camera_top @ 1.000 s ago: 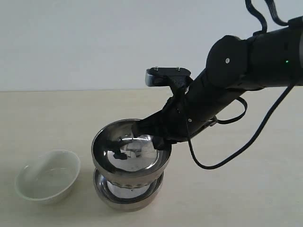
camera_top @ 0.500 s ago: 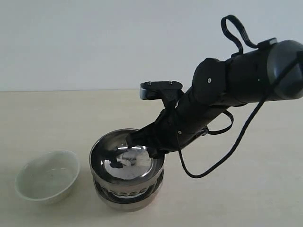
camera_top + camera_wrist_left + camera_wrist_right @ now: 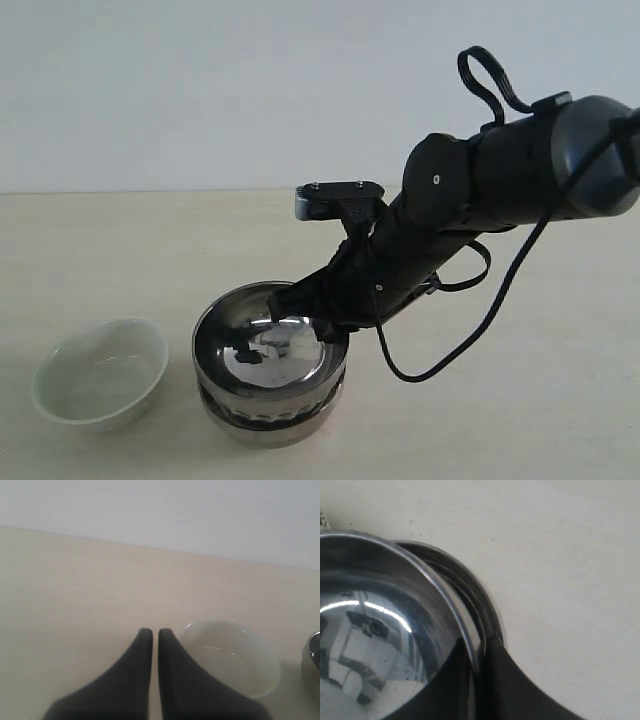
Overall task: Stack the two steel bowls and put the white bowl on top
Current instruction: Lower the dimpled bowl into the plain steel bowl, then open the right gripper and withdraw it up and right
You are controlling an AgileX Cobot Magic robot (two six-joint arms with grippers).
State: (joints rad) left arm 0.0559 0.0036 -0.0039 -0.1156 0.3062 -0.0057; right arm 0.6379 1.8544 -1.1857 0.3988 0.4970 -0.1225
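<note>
Exterior view: the right end effector (image 3: 318, 322) is clamped on the rim of the upper steel bowl (image 3: 255, 350), which sits nested in the lower steel bowl (image 3: 272, 430) on the counter (image 3: 520, 420). The white bowl (image 3: 100, 372) stands by itself just left of the stack, not touching it. In the left wrist view the left end effector (image 3: 151, 632) has its fingers together, empty, near the white bowl.

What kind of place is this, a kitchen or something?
Likely a robot test bench, not a kitchen: a bare pale tabletop against a plain white wall, a black cabled robot arm holding the upper steel bowl inside the lower steel bowl, and a lone white bowl nearby.
</note>
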